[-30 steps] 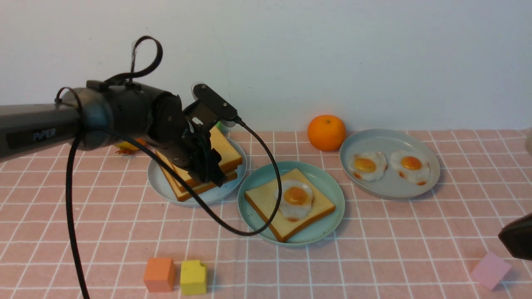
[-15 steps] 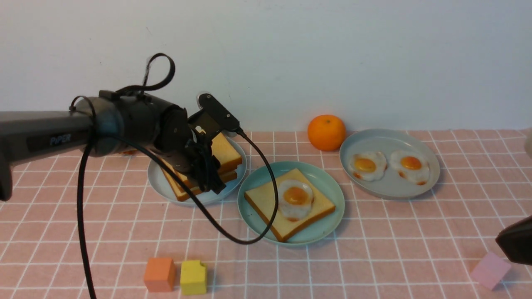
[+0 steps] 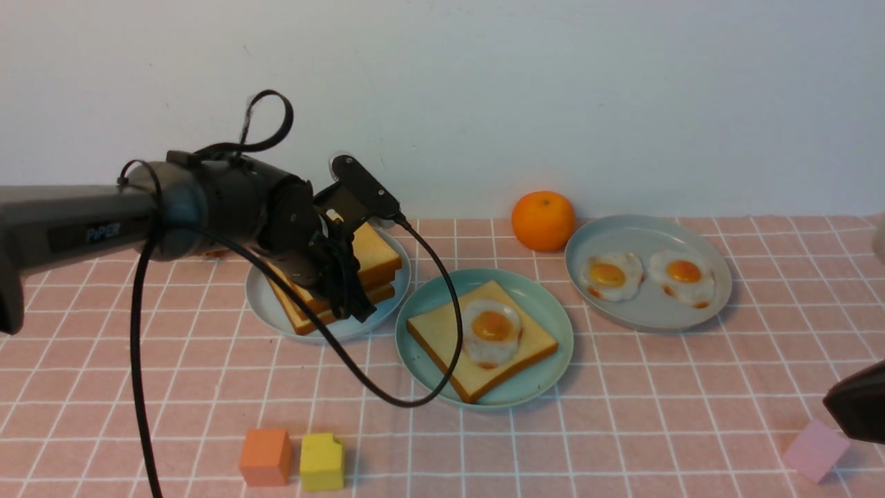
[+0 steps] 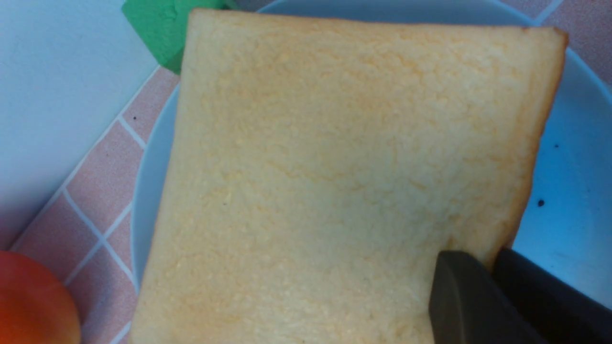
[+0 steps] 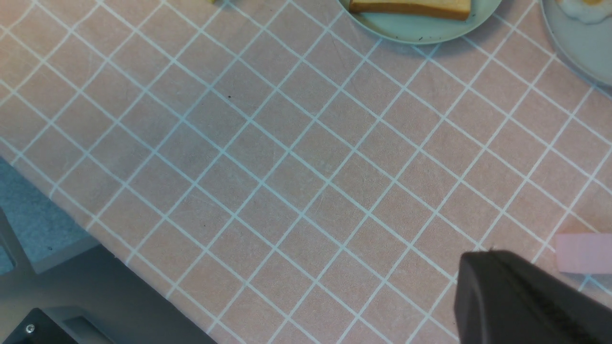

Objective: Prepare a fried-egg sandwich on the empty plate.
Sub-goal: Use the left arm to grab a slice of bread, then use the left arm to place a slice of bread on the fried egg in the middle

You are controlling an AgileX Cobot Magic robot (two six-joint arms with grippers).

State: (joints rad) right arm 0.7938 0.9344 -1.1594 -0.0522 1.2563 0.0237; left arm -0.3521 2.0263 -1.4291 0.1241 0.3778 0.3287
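The mint-green plate [image 3: 546, 304] in the middle carries one toast slice [image 3: 442, 332] with a fried egg [image 3: 492, 328] lying on it. Left of it, a stack of plain toast [image 3: 377, 259] rests on a grey-blue plate [image 3: 266, 304]. My left gripper [image 3: 356, 304] is at the stack's near right corner. In the left wrist view its fingers [image 4: 459, 291] pinch the edge of the top slice [image 4: 334, 167], shut on it, above the plate [image 4: 569, 191]. My right gripper [image 5: 480, 258] hangs shut and empty over the cloth at the front right [image 3: 857, 404].
A grey-blue plate [image 3: 650, 315] with two fried eggs sits at the right, an orange [image 3: 543, 220] to its left. An orange cube [image 3: 265, 456] and yellow block [image 3: 322, 462] lie near the front edge. A pink block [image 3: 816, 449] lies by the right gripper. The left arm's cable loops over the mint plate.
My left gripper moved slightly forward and down to the stack, then its jaws closed on the edge of the top toast slice. The right arm has barely moved.
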